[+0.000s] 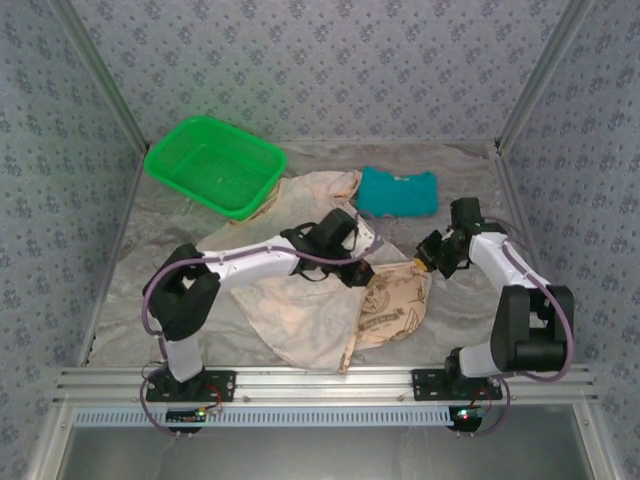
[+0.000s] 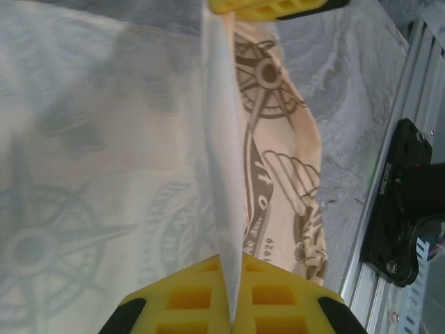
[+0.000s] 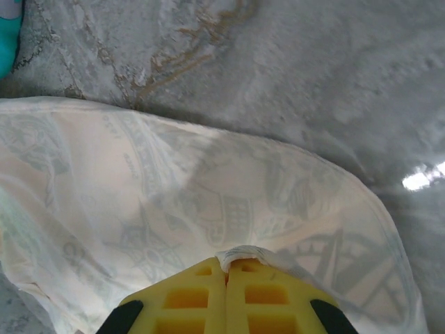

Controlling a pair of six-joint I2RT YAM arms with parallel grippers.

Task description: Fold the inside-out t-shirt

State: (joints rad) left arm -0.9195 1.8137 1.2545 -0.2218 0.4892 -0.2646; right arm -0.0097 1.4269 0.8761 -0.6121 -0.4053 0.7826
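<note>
The inside-out t-shirt (image 1: 300, 300) lies spread over the middle of the table, pale cream side up, with a dark-printed peach flap (image 1: 395, 300) showing at its right. My left gripper (image 1: 362, 268) is shut on a raised edge of the t-shirt (image 2: 226, 209), the cloth running straight into the yellow fingers (image 2: 181, 299). My right gripper (image 1: 428, 258) is shut on the shirt's hem (image 3: 243, 256) at the right side, the cloth (image 3: 174, 202) draping away from its yellow fingers (image 3: 195, 296).
A green basket (image 1: 215, 165) stands at the back left, touching the shirt's far edge. A folded teal garment (image 1: 398, 192) lies at the back centre-right. The metal frame rail (image 1: 330, 382) runs along the near edge, with the arm base (image 2: 410, 202) close by.
</note>
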